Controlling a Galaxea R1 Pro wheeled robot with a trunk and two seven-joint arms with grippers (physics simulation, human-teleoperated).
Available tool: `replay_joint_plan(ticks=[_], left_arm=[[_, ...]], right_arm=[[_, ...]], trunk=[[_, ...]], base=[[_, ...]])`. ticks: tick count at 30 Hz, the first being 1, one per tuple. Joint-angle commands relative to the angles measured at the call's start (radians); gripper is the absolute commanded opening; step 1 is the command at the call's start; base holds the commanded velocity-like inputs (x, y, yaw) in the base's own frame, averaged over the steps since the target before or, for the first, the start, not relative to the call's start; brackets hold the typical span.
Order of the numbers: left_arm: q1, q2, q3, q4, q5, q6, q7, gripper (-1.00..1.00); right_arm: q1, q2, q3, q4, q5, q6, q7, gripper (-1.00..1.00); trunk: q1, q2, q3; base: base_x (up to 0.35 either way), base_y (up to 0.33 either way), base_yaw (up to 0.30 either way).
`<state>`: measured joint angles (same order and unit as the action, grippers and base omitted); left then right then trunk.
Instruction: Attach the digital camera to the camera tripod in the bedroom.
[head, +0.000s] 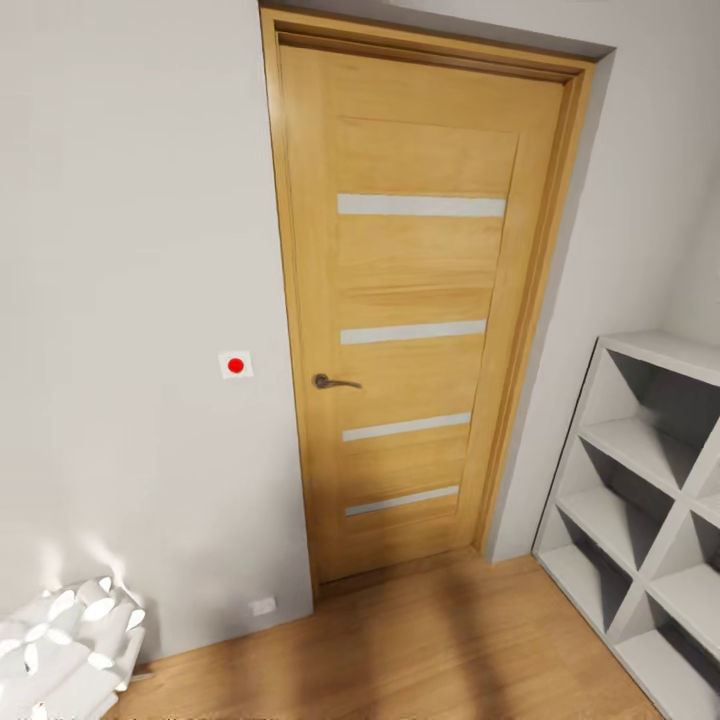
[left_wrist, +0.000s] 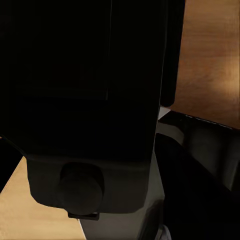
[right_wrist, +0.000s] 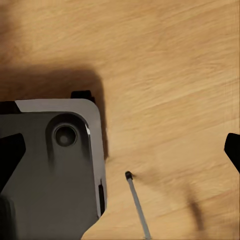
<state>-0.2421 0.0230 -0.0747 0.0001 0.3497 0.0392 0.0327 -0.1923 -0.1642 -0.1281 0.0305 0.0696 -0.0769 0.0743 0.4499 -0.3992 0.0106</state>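
I face a closed oak door (head: 415, 310) with four pale horizontal strips and a dark lever handle (head: 333, 382) on its left side. Left of the door, a small white wall plate with a red dot (head: 236, 365) sits on the grey wall. Right of the door stands a white cube shelf (head: 650, 520); a white decorative lamp (head: 65, 650) lies low, left of the door, above the wood plank floor (head: 420, 650)

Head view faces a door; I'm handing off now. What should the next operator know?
Right gripper: open, empty, above the wood floor.
Left gripper: wrist view too dark to judge.
Robot faces the closed oak door, with the white cube shelf on the right.
Done: nothing evident.
Left: locate the digital camera and camera tripod, pick up the camera, mount it.
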Motion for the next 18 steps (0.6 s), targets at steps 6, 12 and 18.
replay_joint_plan(ticks=[6,12,18], left_arm=[[0.0,0.0,-0.008,0.0,0.006,0.004,0.001,-1.0],[0.0,-0.001,-0.008,0.0,0.006,0.004,0.002,-1.0],[0.0,0.0,-0.006,0.0,0.013,0.005,0.011,-1.0]], right_arm=[[0.006,0.01,-0.008,0.005,0.005,-0.004,0.003,1.0],[0.009,0.014,-0.009,0.004,0.003,-0.002,0.003,1.0],[0.01,0.014,-0.014,0.003,0.001,-0.001,0.005,1.0]], trunk=[[0.0,-0.001,0.003],[0.0,-0.001,0.006],[0.0,-0.001,0.008]], base=[[-0.078,0.336,-0.202],[-0.014,0.337,-0.272],[-0.003,0.122,-0.288]])
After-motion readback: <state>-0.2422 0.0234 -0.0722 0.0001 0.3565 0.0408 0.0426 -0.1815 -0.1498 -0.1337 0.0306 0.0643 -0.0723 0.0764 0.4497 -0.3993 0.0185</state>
